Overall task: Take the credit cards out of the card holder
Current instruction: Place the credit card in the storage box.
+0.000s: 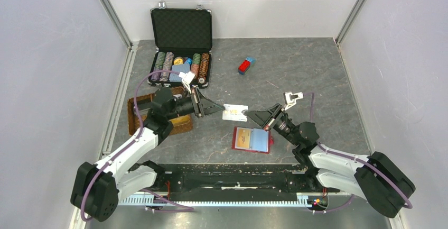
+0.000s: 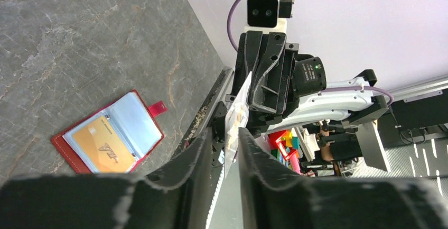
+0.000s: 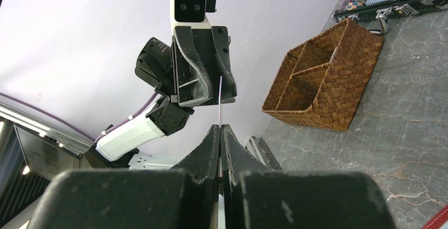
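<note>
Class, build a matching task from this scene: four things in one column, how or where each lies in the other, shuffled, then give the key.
Things
1. card holder
2. pale card
3. wicker basket
4. red-and-blue block

States
A. woven, split into compartments
B. in the air, pinched by the right gripper
C. lying open, a gold card showing
D. small, lying apart from everything else

Pairs: 1-C, 2-B, 3-A, 4-D

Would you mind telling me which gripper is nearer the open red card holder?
Right. The right gripper hangs just beyond the card holder; the left gripper is farther off, to its left.
</note>
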Controlling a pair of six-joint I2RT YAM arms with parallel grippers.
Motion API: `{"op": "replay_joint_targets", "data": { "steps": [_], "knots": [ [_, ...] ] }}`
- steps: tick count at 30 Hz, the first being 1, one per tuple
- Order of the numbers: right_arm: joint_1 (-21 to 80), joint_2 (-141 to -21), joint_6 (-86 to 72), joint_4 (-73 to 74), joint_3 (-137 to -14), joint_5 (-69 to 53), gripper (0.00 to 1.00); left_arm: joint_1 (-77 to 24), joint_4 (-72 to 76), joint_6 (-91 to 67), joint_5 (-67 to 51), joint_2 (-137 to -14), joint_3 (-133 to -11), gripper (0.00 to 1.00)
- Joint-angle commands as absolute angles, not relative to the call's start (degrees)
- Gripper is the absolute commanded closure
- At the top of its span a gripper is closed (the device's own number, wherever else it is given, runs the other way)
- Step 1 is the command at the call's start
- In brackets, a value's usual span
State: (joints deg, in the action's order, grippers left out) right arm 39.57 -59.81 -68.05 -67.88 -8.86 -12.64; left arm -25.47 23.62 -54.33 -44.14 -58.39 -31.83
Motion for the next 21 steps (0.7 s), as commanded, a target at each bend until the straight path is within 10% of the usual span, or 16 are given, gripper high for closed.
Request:
{"op": "replay_joint_targets", "data": {
  "steps": [1,13,21],
  "knots": [
    [39.42,-60.77,-68.92,-71.91,-8.35,-11.44,1.00,-25.36,26.80,-57.33,-45.44,-59.37,-31.99,0.73],
    [39.46,-62.26,-69.52,-72.01,-8.13,-11.66,0.99,-25.31,29.66,-60.56,-45.78,-61.42,-31.80,0.98],
    [39.38,-61.92,-66.30,-66.68,-8.94,-14.27,0.69,-25.30,26.45,-57.71,-44.73,-61.02,-32.58,0.98]
  ]
}}
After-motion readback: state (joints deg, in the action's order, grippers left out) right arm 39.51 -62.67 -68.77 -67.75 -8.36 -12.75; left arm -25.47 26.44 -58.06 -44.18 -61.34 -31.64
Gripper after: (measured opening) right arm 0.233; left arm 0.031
